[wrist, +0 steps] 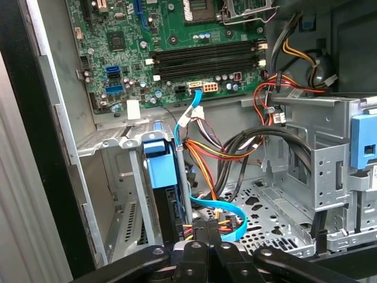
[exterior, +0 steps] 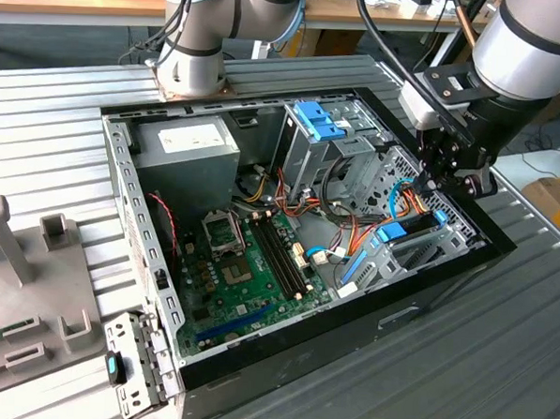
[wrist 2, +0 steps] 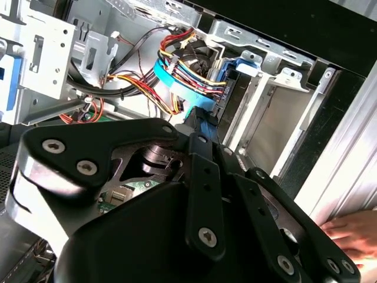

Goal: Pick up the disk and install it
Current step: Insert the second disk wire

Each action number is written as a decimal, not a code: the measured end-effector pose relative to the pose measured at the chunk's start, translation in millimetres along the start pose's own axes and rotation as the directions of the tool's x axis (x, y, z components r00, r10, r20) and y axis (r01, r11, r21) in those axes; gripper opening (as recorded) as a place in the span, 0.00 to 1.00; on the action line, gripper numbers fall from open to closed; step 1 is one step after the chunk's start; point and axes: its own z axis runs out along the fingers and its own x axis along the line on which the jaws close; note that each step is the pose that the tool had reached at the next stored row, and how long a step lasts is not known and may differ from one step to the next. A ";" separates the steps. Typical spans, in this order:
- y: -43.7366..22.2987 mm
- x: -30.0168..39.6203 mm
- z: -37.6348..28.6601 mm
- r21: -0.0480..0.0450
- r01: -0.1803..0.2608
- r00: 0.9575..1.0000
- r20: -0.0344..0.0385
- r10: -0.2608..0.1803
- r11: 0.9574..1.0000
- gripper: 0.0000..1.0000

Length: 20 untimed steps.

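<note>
Bright blue plastic is marking the disk (exterior: 412, 230) in the exterior view, where it is sitting edge-up in the drive bay of the open computer case (exterior: 146, 249), toward that view's right. The gripper (exterior: 441, 180) is hanging just above the bay, close over the disk, on the grey arm (exterior: 528, 44); whether its fingers are clenched or released I cannot tell here. A tall metal cage topped by a blue clip (exterior: 319, 121) is standing deeper in the case, and the green motherboard (exterior: 244, 264) is lying on the case floor.

In the second wrist view, the black gripper body (wrist 2: 177, 224) is blocking much of the scene. Beyond it, the disk's blue carrier (wrist 2: 200, 121) is showing beside the bay's metal rails, with bundled coloured cables (wrist 2: 177, 76) running near it. A person's hand (wrist 2: 353, 236) is resting at the edge outside the case.

In the first wrist view, the disk (wrist: 160, 168) is standing in the bay, dark body below its blue frame. A flat blue cable (wrist: 215, 206) is curling just beside it. The memory slots (wrist: 206, 59) are lying further off on the motherboard. The fingers look closed together here.
</note>
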 end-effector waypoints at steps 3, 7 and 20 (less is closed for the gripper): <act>0.0 0.0 0.0 0.000 0.000 1.000 -0.001 0.000 1.000 0.17; 0.6 0.4 2.8 0.001 0.001 1.000 -0.003 -0.001 1.000 0.24; 1.2 0.8 5.9 0.001 0.001 1.000 -0.006 -0.001 1.000 0.15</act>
